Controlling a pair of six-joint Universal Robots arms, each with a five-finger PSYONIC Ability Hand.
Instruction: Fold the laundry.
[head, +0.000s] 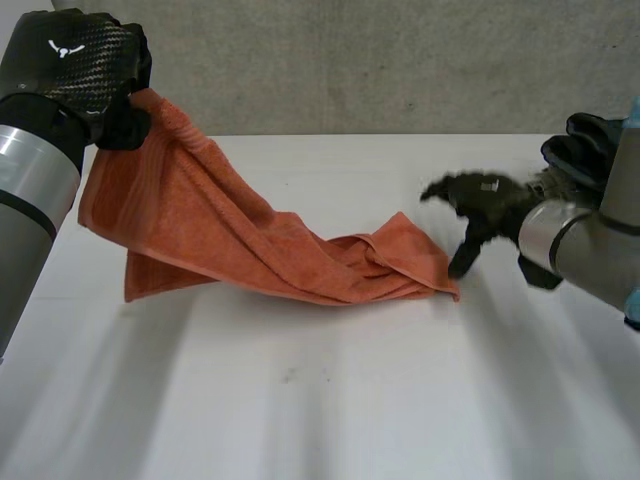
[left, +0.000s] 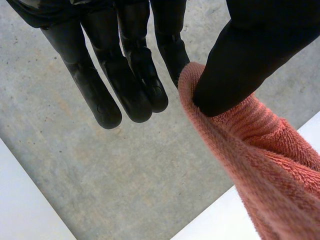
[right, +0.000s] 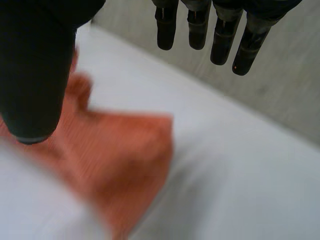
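Upper left of the head view, the left hand has one end of the orange towel pinched between thumb and straight fingers, lifted off the white table. The towel slopes down from there toward the middle, its other end bunched on the table. Over at the right, the right hand hangs just beside that end, fingers spread, holding nothing

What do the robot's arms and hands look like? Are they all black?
The hands are black, but the arms are not. The left hand has a woven, criss-cross back with a small white mark. The right hand has slim fingers with rounded tips. The left arm and right arm are round, shiny grey tubes.
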